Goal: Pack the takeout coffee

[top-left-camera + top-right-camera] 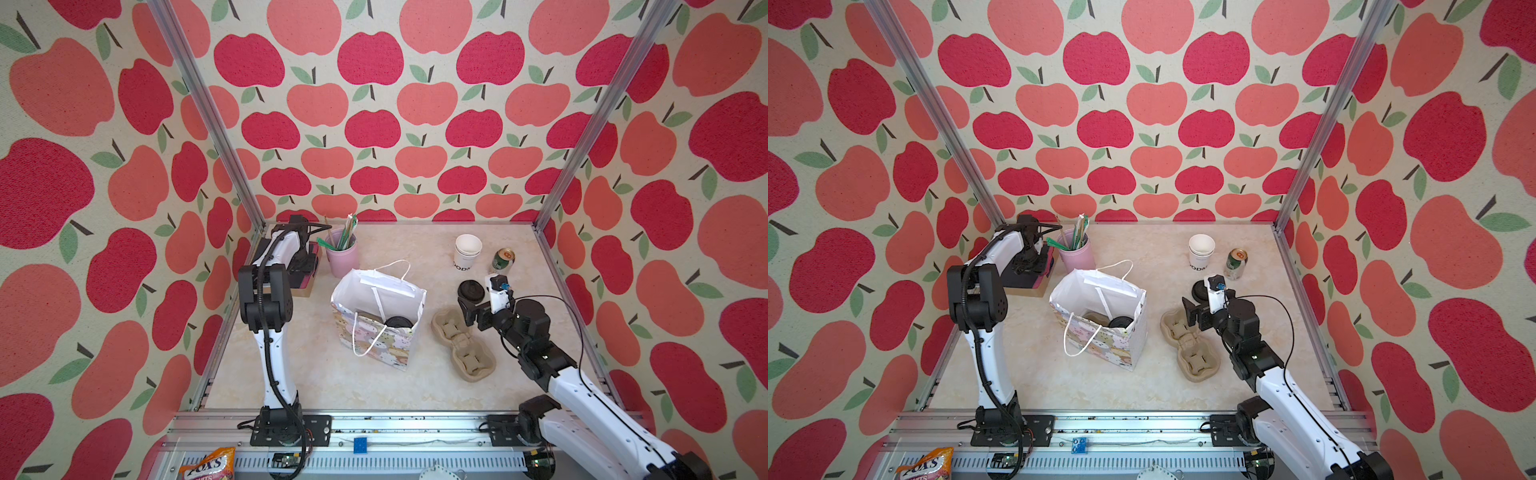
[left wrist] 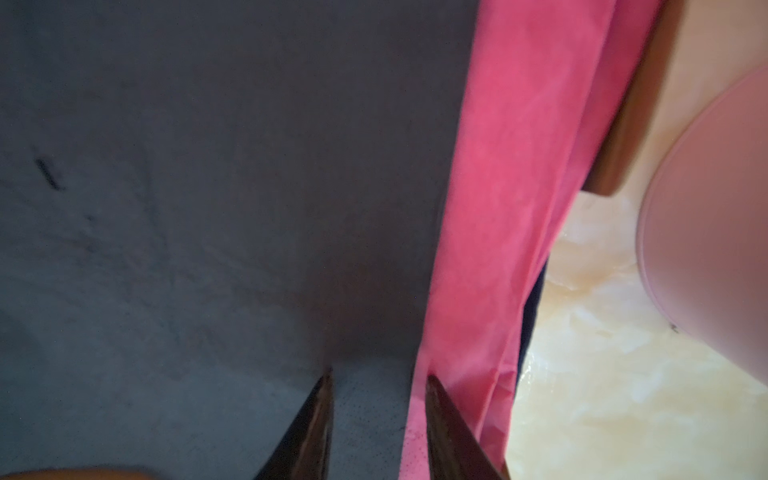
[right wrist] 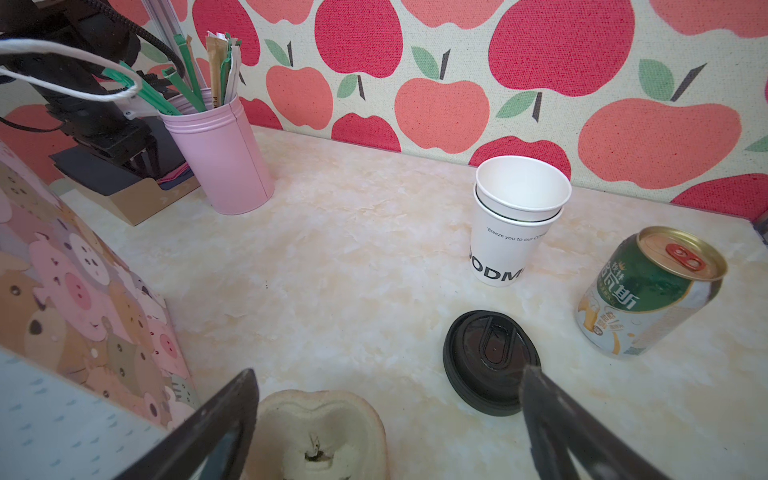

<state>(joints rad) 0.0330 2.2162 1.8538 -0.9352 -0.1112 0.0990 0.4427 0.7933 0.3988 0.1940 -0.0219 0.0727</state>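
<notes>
The takeout coffee [image 1: 397,322] sits inside the gift bag [image 1: 386,353]; napkins seem next. At the bag's ten o'clock the left claw [image 2: 379,376], narrowly parted, touches the dark napkin [image 2: 208,208] and must pinch one sheet. The right claw [image 3: 388,374] hangs spread at three o'clock.

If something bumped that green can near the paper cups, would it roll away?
Probably not at first: the green can stands upright on the table, so it would likely slide. Knocked over, its round side could roll. Its top looks unopened, so it may be full and fairly heavy.
</notes>
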